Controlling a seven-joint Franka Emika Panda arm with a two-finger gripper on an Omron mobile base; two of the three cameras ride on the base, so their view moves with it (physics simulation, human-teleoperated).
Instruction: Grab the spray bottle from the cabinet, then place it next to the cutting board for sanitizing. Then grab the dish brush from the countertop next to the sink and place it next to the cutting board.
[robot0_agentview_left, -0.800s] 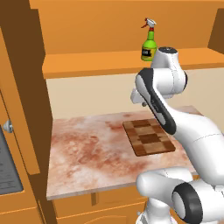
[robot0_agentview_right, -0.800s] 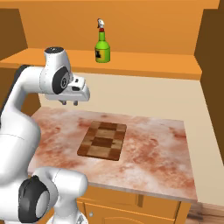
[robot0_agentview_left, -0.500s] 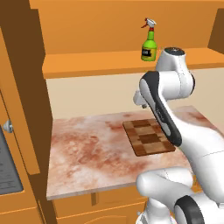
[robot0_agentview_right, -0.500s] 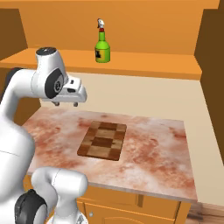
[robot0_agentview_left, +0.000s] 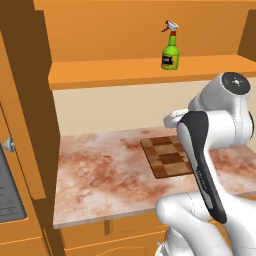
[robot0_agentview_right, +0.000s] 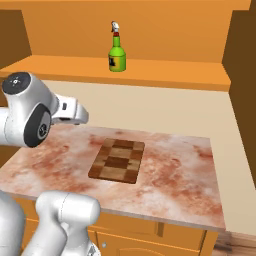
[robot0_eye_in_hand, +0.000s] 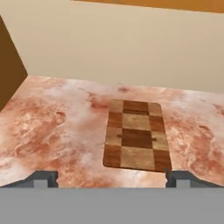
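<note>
Spray bottle (robot0_agentview_left: 170, 49) is standing on the cabinet (robot0_agentview_left: 140, 72) shelf, well above the jaws (robot0_eye_in_hand: 112, 179), ungrabbed. Jaws are hanging wide open, empty, facing the cutting board (robot0_eye_in_hand: 136, 135) on the surface (robot0_eye_in_hand: 57, 127). Both placements are pending.

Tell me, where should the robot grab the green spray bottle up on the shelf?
Probably around the round green body of the spray bottle, below the thin neck and white trigger head. It stands upright on the open shelf of the cabinet, so coming in level from the front, with the open fingers on either side, looks best. The top is too narrow and knobbly to pinch well.
</note>
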